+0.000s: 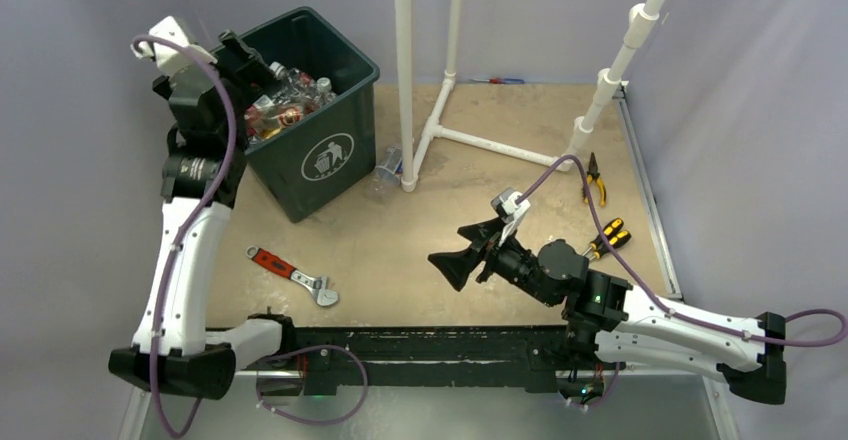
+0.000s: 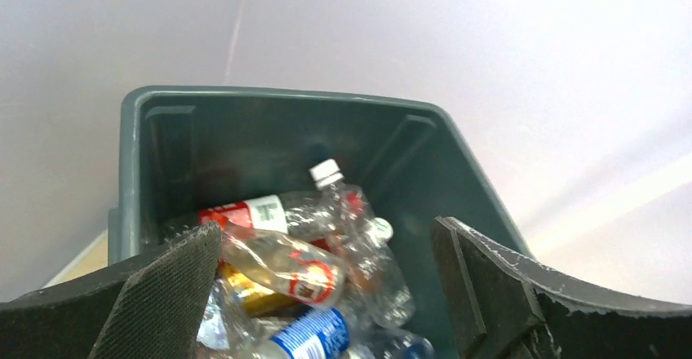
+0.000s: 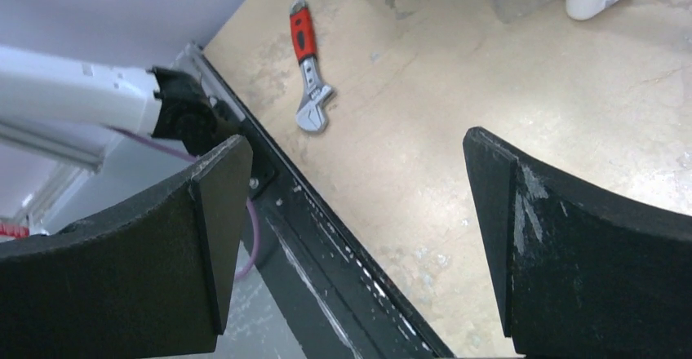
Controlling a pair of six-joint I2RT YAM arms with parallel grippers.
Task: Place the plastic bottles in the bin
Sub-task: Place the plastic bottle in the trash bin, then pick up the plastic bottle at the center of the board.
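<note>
left fingers (image 2: 163, 294) spread empty above plastic bottles (image 2: 286, 265) heaped in bin (image 2: 212, 143), right fingers (image 3: 155, 253) spread empty over table (image 3: 408, 130)

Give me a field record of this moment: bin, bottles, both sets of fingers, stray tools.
bin: dark green bin, upright at the table's far left
binned: pile of bottles, clear, with red, amber and blue labels
outside the bin: one clear bottle lying by the white pipe frame
left fingers: open above the bin, nothing between them
right fingers: open, empty, over the table
tools: red-handled wrench, yellow-handled pliers
</note>
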